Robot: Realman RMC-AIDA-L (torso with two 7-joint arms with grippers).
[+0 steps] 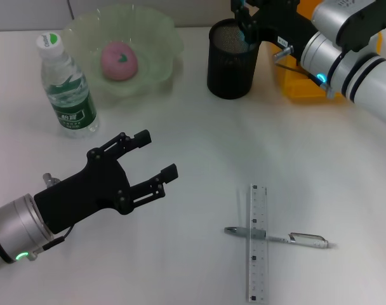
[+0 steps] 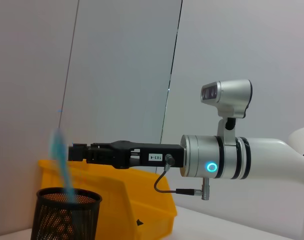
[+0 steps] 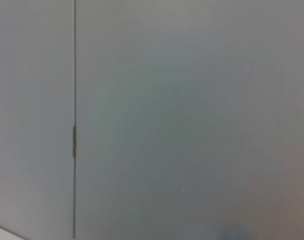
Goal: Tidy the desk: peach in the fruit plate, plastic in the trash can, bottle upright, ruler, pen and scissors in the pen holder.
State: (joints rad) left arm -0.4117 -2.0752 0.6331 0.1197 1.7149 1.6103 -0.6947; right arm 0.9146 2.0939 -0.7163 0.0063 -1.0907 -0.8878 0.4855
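Right gripper (image 1: 242,19): above the black mesh pen holder (image 1: 232,60); slightly open and opening.
Scissors (image 2: 61,167): a blurred blue shape at the holder's mouth.
Left gripper (image 1: 156,157): fingers spread, empty, over bare desk (image 1: 180,254).
Ruler (image 1: 258,243): flat, pen (image 1: 279,237) lying across it.
Peach (image 1: 119,61): in the fruit plate (image 1: 156,32).
Bottle (image 1: 66,88): upright beside the plate.
Trash can (image 1: 298,86): yellow, behind the right arm.

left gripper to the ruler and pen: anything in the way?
Nothing visible. The open left gripper hovers over bare white table; the clear plastic ruler with the silver pen lying across it sits unobstructed toward the robot's right.
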